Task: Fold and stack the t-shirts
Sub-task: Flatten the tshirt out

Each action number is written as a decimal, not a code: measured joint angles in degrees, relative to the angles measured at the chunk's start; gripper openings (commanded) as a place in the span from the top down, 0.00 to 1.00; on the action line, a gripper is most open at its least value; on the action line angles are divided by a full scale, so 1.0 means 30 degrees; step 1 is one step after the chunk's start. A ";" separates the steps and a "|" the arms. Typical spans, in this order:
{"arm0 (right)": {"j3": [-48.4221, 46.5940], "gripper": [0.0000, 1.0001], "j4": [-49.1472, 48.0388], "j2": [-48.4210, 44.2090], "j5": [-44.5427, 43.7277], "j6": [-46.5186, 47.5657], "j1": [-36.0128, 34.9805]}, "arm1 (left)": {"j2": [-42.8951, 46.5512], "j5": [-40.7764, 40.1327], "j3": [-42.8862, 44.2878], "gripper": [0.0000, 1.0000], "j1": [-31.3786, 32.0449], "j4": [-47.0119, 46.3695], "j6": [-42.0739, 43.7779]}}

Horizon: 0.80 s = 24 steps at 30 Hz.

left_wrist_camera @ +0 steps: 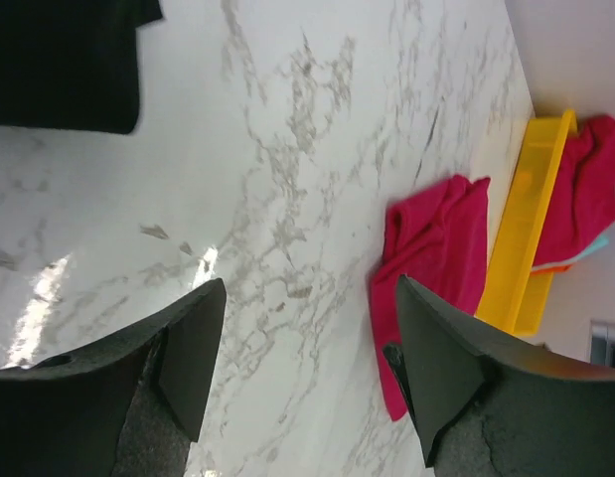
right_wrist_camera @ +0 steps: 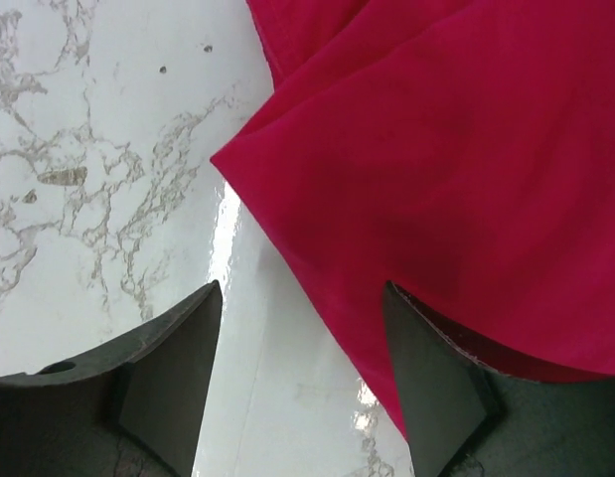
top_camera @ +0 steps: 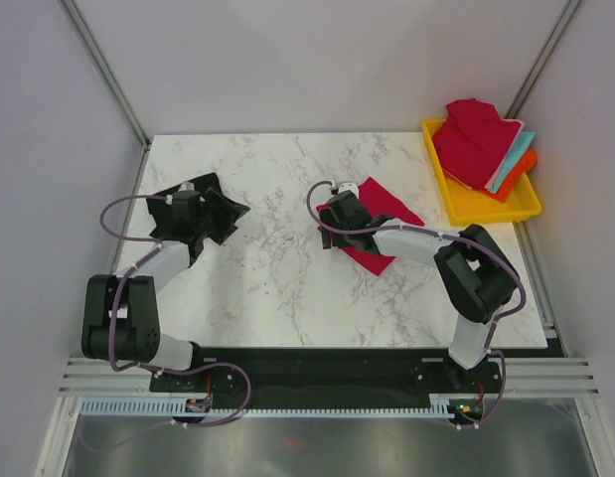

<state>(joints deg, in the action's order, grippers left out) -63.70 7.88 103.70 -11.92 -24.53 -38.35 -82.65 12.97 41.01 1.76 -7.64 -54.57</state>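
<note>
A crimson t-shirt (top_camera: 390,205) lies crumpled at the table's middle right. It fills the upper right of the right wrist view (right_wrist_camera: 436,149). My right gripper (top_camera: 339,221) is open low over its left edge. The right fingertip (right_wrist_camera: 426,348) is at the cloth's hem and the left one is over bare marble; the gripper (right_wrist_camera: 302,328) holds nothing. A black t-shirt (top_camera: 228,214) lies at the left and shows in the left wrist view (left_wrist_camera: 59,60). My left gripper (top_camera: 193,214) hovers to the right of it, open and empty (left_wrist_camera: 307,338). The crimson shirt also shows there (left_wrist_camera: 436,248).
A yellow plastic tray (top_camera: 476,211) stands at the back right, holding a pile of crimson shirts (top_camera: 476,139) over a teal one (top_camera: 511,159) and an orange one (top_camera: 526,164). It shows in the left wrist view (left_wrist_camera: 531,229). White walls enclose the marble table (top_camera: 267,278).
</note>
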 measured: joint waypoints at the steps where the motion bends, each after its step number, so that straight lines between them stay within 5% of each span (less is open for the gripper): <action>1: -0.0342 0.28 0.0197 0.0240 -0.0372 0.0160 -0.0117 | 0.0087 0.0073 0.0000 0.23 0.0328 0.0000 0.0073; 5: -0.1894 0.39 0.0364 0.1464 -0.1603 0.0678 -0.0430 | 0.0248 0.0379 0.0007 0.23 0.1428 0.0015 0.0299; 6: -0.2251 0.52 0.0379 0.1807 -0.1785 0.0794 -0.0466 | 0.0270 0.0393 0.0007 0.24 0.1501 0.0022 0.0328; 10: -0.3118 0.75 0.0707 0.2929 -0.2412 0.1166 -0.0605 | 0.0284 0.0437 0.0015 0.24 0.1581 0.0036 0.0357; 11: -0.3177 0.92 0.0845 0.3089 -0.2499 0.1260 -0.0656 | 0.0284 0.0495 0.0022 0.24 0.1588 0.0036 0.0357; 12: -0.3177 0.98 0.0947 0.3140 -0.2535 0.1326 -0.0699 | 0.0284 0.0605 0.0022 0.24 0.1588 0.0029 0.0357; 18: -0.3169 1.00 0.1209 0.2827 -0.2463 0.1792 -0.1530 | 0.0168 0.1217 0.0153 0.25 0.1625 0.0029 0.0357; 24: -0.1370 1.00 0.0364 -0.0656 -0.1355 0.2229 -0.2499 | 0.0131 0.1428 0.0182 0.25 0.1865 0.0036 0.0350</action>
<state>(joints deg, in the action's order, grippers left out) -67.81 8.97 101.73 -15.99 -17.85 -45.84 -82.26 17.26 41.56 7.35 -7.53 -53.52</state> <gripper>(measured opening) 0.007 0.754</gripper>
